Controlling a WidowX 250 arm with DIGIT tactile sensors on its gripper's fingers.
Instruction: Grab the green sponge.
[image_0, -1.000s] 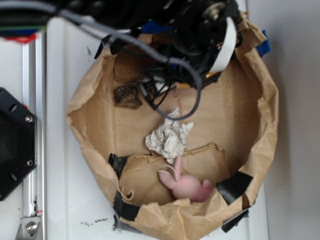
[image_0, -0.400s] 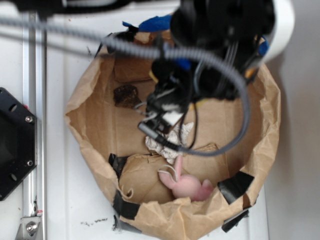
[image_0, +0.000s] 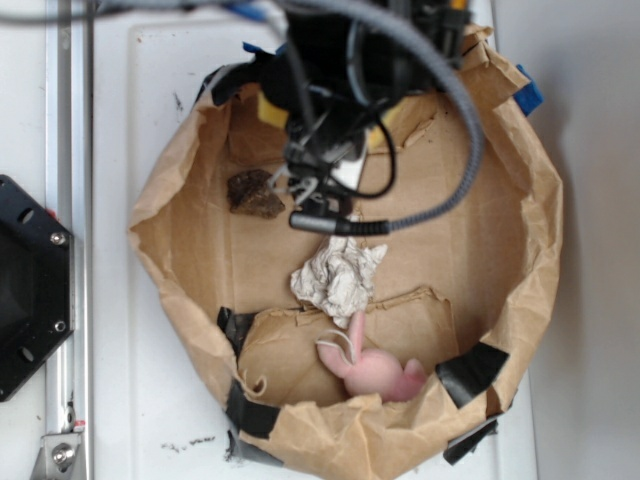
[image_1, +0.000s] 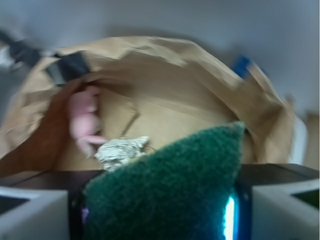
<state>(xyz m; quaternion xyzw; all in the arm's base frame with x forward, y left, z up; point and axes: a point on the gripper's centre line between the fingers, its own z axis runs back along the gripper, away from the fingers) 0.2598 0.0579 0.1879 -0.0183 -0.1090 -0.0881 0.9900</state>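
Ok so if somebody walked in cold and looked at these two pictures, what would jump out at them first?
In the wrist view, the green sponge fills the foreground, wedged between the gripper's pale fingers. From above, the dark arm and looping grey cable hang over the back of a crumpled brown paper enclosure. On its floor lie a white paper wad at the centre, a pink toy bunny near the front and a brown rock at left.

Brown rock (image_0: 254, 193), white paper wad (image_0: 338, 276), pink bunny toy (image_0: 375, 368) inside paper-walled bin (image_0: 170, 300).

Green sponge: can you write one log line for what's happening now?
pincer: shut on green sponge | sponge: lifted over paper-lined bin | paper wad: on bin floor
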